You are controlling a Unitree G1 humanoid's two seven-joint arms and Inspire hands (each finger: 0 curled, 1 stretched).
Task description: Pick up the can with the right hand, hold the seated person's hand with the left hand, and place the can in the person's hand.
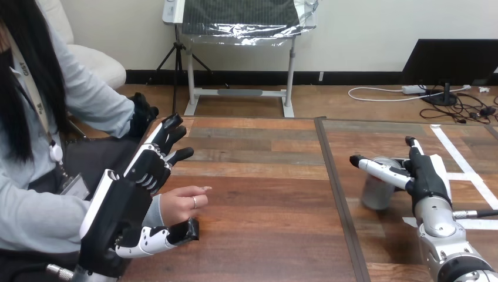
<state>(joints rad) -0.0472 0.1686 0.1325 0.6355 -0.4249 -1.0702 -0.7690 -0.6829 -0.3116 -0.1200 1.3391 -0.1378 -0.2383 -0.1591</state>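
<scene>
Hands getting ready
Right hand (426, 176) is open at the can (373, 195) to grab it; left hand (124, 205) is open beside the person's hand (179, 205).

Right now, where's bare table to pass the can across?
Bare: the middle of the table, from the person's hand to the seam left of the can; also the near patch in front of the can. Crowded: far left, left hand beside the person's hand; right, right hand at the can.

We see a brown wood-grain table (264, 194). White tape stripes (464, 166) lie beside the can (373, 195), seemingly silver-grey. The left hand (126, 205) and right hand (427, 176) are black with white shells.
</scene>
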